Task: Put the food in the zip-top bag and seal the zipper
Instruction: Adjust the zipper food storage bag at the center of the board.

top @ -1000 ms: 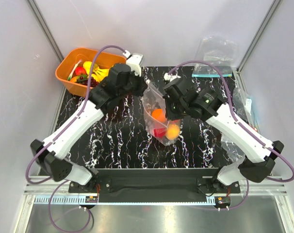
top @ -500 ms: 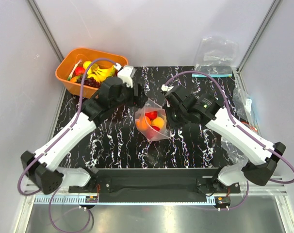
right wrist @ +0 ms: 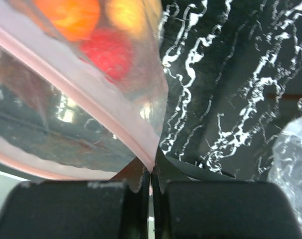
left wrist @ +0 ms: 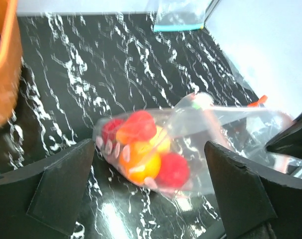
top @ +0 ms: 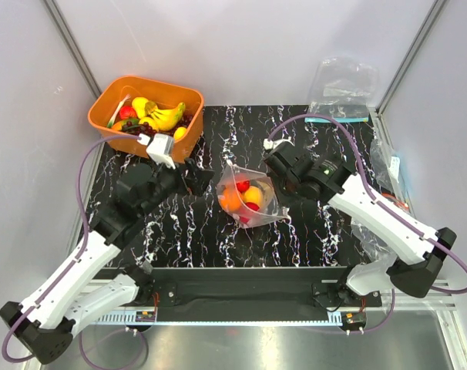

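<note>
The zip-top bag [top: 253, 202] lies on the black marbled mat with the food [top: 243, 196] inside: an orange, red and yellow-pink fruits. My left gripper [top: 206, 181] stands open just left of the bag, apart from it. In the left wrist view the filled bag [left wrist: 191, 129] lies ahead of the spread fingers [left wrist: 66, 189], nothing between them. My right gripper [right wrist: 151, 185] is shut on the end of the pink zipper [right wrist: 86, 92] at the bag's right corner [top: 282, 206]. Whether the zipper is pressed closed along its length I cannot tell.
An orange bin [top: 104, 114] with a banana bunch [top: 166, 116] and other fruit stands at the back left, its wall at the left wrist view's edge [left wrist: 4, 64]. A clear bag with a teal strip [top: 337, 114] lies at the back right; more plastic [top: 381, 173] lies right.
My left gripper opened, let go of the bag and drew back to the left. The bag came down onto the mat, my right gripper still shut on its corner.
</note>
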